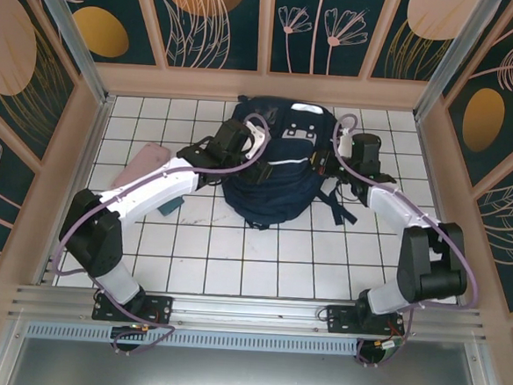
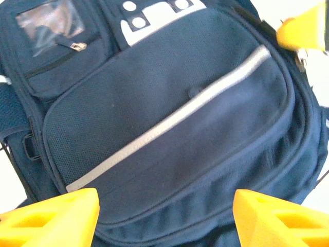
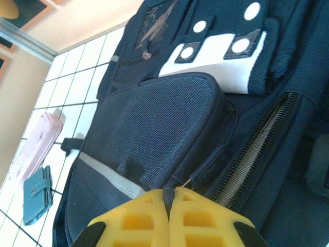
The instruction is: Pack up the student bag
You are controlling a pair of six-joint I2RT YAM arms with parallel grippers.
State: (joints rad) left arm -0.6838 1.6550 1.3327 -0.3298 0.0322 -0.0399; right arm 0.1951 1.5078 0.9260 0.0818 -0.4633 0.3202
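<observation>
The student bag is a navy backpack lying face up at the back middle of the tiled table, with a white reflective stripe across its front pocket. My left gripper hovers over the bag's left side. Its yellow fingers stand wide apart and open above the front pocket, with nothing between them. My right gripper is at the bag's right side. Its yellow fingers are shut on a thin dark fold of the bag's fabric beside a zip pull. A zip next to it gapes open.
A pink pencil case and a small teal wallet lie on the tiles left of the bag. Dark straps trail off the bag's right. Walls close the table on three sides.
</observation>
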